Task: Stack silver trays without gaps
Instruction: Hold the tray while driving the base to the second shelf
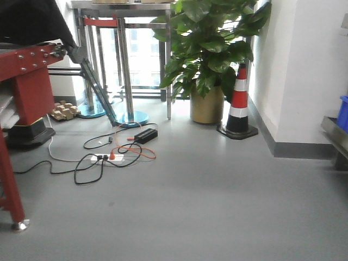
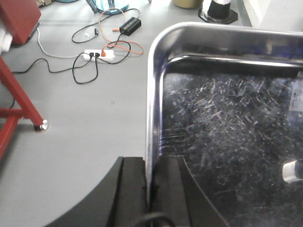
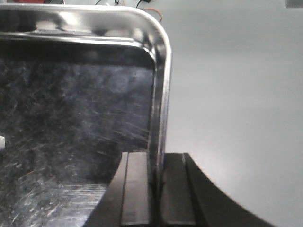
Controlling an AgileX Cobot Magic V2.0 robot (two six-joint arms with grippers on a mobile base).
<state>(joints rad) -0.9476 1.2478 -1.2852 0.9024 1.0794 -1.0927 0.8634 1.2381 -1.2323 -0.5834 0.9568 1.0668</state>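
A shiny silver tray (image 2: 227, 123) with a scratched floor and rounded corners fills the left wrist view, held above the grey floor. My left gripper (image 2: 150, 189) is shut on its left rim. The same tray (image 3: 75, 104) fills the right wrist view, where my right gripper (image 3: 157, 184) is shut on its right rim. In both views one finger sits inside the tray wall and one outside. No tray or gripper shows in the front view. Other trays are out of view.
The front view shows a red frame (image 1: 24, 81), a potted plant (image 1: 209, 60), a traffic cone (image 1: 238, 103), cables and a power strip (image 1: 109, 157) on the floor, a blue bin (image 1: 343, 111) on a steel shelf at right. The red frame leg (image 2: 21, 101) and the power strip (image 2: 98, 55) show left of the tray.
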